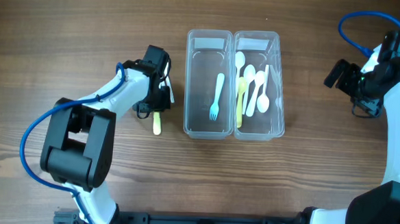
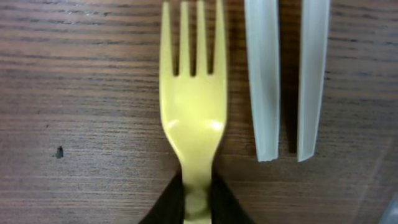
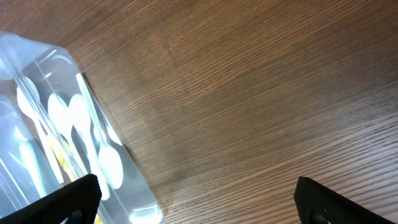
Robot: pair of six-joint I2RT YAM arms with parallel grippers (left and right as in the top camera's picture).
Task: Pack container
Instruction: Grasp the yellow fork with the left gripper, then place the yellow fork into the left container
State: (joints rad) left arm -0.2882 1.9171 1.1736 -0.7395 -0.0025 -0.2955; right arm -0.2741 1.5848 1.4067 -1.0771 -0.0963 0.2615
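1. The wooden table (image 1: 306, 186) fills the overhead view.
2. The left arm (image 1: 82, 133) reaches from the lower left up toward centre-left. The right arm (image 1: 399, 109) stands along the right edge.
3. Two clear bins sit side by side at centre, long walls touching: the left bin (image 1: 188, 84) and the right bin (image 1: 283, 89).
4. The right gripper (image 3: 196, 202) sits at the upper right of the overhead view, well apart from the bins. Its jaws are spread wide over bare wood, holding nothing, with the fingertips (image 3: 68, 199) at the bottom corners of the wrist view. A corner of the right bin shows at the left of that view.
5. The left gripper (image 2: 198, 205) is just left of the left bin, its jaws closed on the handle of a yellow fork (image 2: 193, 118). The tines point to the top of the wrist view. I cannot tell whether the fork is lifted or lying on the wood.
6. Two pale strips (image 2: 267, 81) lie just right of the fork in the wrist view. I cannot tell what they are.
7. The left bin holds one blue fork (image 1: 216, 98), lying lengthwise.
8. The right bin holds several white spoons (image 1: 251, 87) and one yellow utensil (image 1: 240, 100), all lying lengthwise.
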